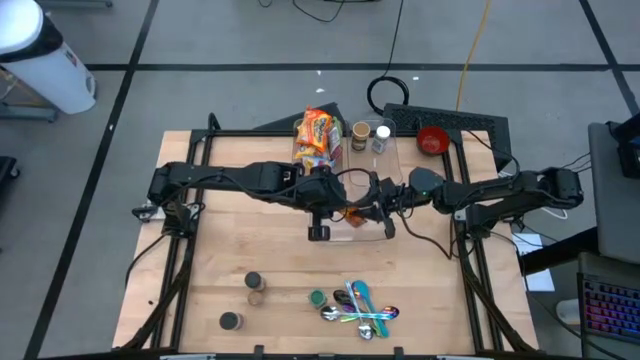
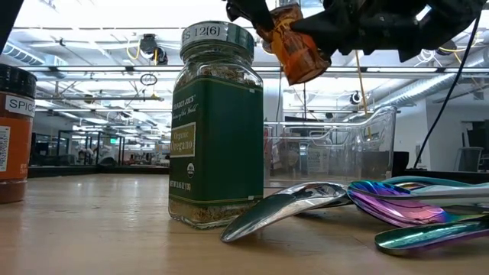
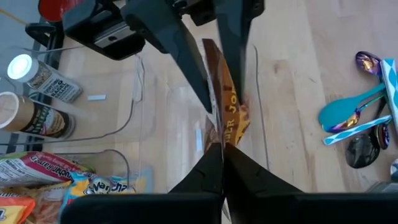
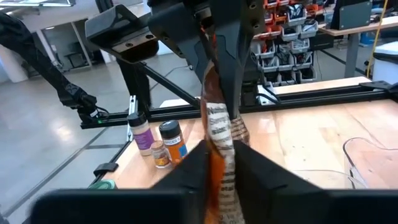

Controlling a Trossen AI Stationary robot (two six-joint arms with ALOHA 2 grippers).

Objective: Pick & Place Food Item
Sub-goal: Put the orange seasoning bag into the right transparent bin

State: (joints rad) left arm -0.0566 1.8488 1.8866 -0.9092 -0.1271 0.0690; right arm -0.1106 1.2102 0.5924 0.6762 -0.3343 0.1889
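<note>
Packet (image 3: 225, 118) is held aloft between both arms above the clear bin (image 1: 405, 160); its long axis runs from left gripper (image 3: 221, 144), pinched shut on one end, to right gripper (image 4: 219, 144), closing on the other; both arms equally near.

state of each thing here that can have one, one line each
left gripper: shut on the orange snack packet
right gripper: closing on the same packet
orange snack packet: held in the air between both grippers
oregano jar: upright, lid on
clear container: upright, open top
spoons: lying loose on the table
</note>
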